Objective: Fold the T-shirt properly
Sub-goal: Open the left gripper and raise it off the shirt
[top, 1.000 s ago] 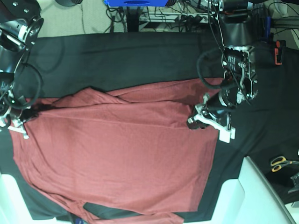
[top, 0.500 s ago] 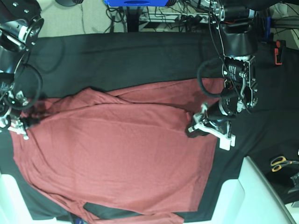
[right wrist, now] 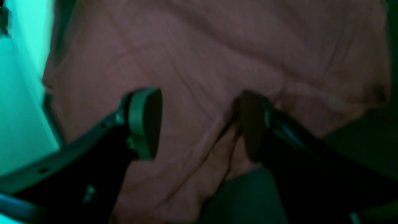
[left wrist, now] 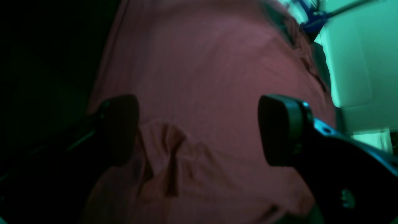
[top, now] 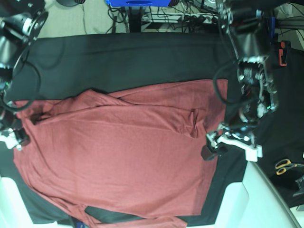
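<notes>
With both grippers gaping and holding nothing, the shirt [top: 118, 156] lies spread on the black cloth [top: 118, 57] (a small pucker sits between the left pads). Left gripper [top: 231, 145] hovers at its right edge, right gripper [right wrist: 199, 124] at its left, seemingly placed for an edge grasp.

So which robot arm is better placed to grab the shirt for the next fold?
Probably the left gripper: it hangs open at the T-shirt edge, by a small pucker. The right gripper, also open, sits half out of view.

shirt [top: 118, 156] flat on cloth [top: 123, 61]; left gripper [top: 231, 146] at its right edge, right gripper [top: 12, 137] at left edge
</notes>
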{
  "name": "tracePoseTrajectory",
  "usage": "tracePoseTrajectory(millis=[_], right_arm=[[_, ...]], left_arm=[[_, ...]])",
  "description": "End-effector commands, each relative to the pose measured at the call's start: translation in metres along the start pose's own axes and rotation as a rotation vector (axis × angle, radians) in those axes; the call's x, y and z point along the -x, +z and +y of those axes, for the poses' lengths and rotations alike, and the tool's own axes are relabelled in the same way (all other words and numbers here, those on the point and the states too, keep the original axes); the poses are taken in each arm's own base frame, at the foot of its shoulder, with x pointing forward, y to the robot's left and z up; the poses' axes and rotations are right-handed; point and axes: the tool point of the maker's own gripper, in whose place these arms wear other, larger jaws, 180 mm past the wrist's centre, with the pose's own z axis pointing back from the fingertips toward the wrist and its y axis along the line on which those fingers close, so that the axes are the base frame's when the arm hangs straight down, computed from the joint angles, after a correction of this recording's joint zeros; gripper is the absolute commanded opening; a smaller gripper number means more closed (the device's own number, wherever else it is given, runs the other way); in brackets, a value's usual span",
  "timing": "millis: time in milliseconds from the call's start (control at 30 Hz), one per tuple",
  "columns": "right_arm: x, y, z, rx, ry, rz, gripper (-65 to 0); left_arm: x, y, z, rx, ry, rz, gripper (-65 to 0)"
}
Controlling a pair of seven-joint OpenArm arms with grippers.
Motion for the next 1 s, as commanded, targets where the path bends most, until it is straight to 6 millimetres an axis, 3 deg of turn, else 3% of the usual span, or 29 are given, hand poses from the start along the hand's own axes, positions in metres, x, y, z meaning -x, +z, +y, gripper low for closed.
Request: tracePoseTrajectory(millis=[0, 100, 167, 233, 300, 367, 533, 667, 767, 967], right_arm=[[-0.019, 0.012, -0.007, 0.006, -0.023, -0.072, -27.3], [-0.012, 0.026, -0.045, 0.052, -0.142, -0.099, -27.3], [-0.007, 0.032, -0.067, 0.078, -0.215, -0.107, -27.3], [0.009, 0.032, -0.092, 0.116, -0.288, -0.091, -27.0], [0.024, 0.024, -0.102, 0.114, -0.310, -0.049, -27.0], [0.023, 0.016, -0.101, 0.082, -0.282, -0.032, -27.2], [0.034, -0.005, -0.117, 0.086, -0.322, -0.013, -27.3], [0.029, -0.013, -0.125, 0.105, -0.341, -0.036, -27.0], [0.021, -0.025, -0.112, 0.044, -0.327, -0.027, -27.2], [0.013, -0.040, -0.099, -0.005, -0.348, 0.000, -27.3]], left_arm=[[-0.010, 0.011, -0.011, 0.028, -0.063, -0.029, -7.2], [0.007, 0.046, -0.015, 0.024, -0.184, 0.007, -8.4], [0.017, 0.066, -0.010, 0.009, -0.223, 0.029, -16.1], [0.024, 0.080, -0.002, -0.017, -0.216, 0.035, -31.8], [0.033, 0.089, 0.008, -0.046, -0.188, 0.043, -50.5], [0.044, 0.095, 0.013, -0.065, -0.160, 0.056, -64.5], [0.068, 0.102, 0.016, -0.072, -0.139, 0.110, -65.0], [0.082, 0.105, 0.015, -0.073, -0.109, 0.126, -46.6], [0.091, 0.109, 0.017, -0.080, -0.098, 0.147, -36.7], [0.099, 0.113, 0.020, -0.090, -0.090, 0.165, -35.9]])
